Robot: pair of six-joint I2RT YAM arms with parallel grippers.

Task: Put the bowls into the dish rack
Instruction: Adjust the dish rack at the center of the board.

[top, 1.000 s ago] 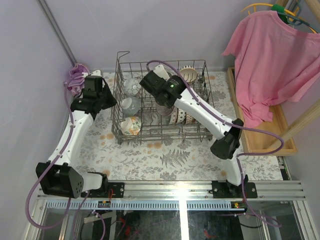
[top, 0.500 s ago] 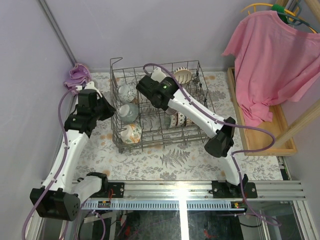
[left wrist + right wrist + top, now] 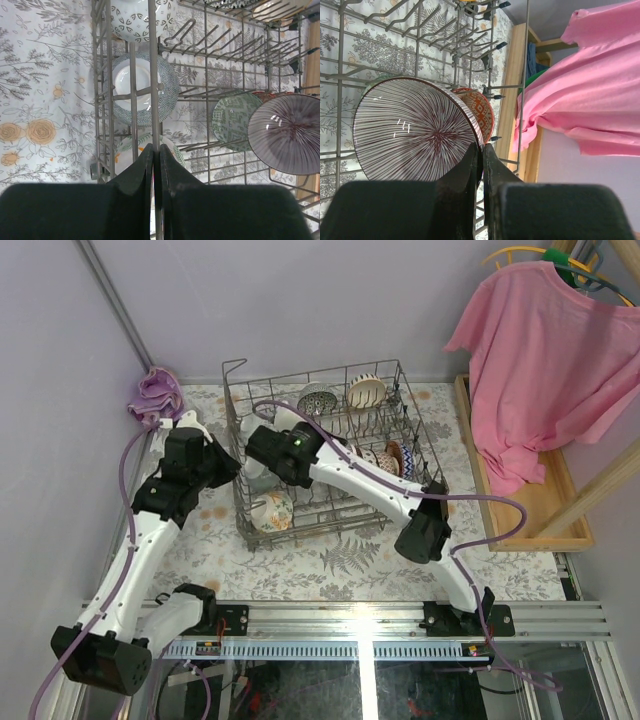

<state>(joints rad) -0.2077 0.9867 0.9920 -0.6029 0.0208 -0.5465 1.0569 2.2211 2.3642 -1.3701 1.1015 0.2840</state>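
Left gripper (image 3: 156,156): shut tight on one wire of the dish rack (image 3: 152,65), at the rack's left wall. The wire runs straight up between its two black fingers (image 3: 141,172).
Right gripper (image 3: 481,156): closed, pinching the rim of the striped bowl (image 3: 410,132). The bowl stands on its edge inside the rack. It fills the left side of the right wrist view, with its thin dark lines facing the camera.
Table cloth (image 3: 340,565): white with leaves and orange flowers. The rack sits on it, a little crooked, in front of both arms.
Flower bowl (image 3: 270,510): in the near left corner of the rack, just past the left fingers and partly hidden by them in the left wrist view.
Blue dotted bowl (image 3: 137,90): white in the middle with a blue rim. It is right beside the held wire, a bit farther in.
Green bowl (image 3: 231,117): in the middle of the rack, tucked just beside the striped bowl, which covers part of it.
Red bowl (image 3: 484,111): orange and red pattern, on its edge just behind the striped bowl and very close to it.
Dark bowl (image 3: 318,398): by the far wall of the rack.
Brown bowl (image 3: 365,390): next to the dark bowl, also by the far wall.
Purple cloth (image 3: 155,395): bunched up at the far left, outside the rack.
Pink shirt (image 3: 545,350): hanging at the far right, well apart from the rack.
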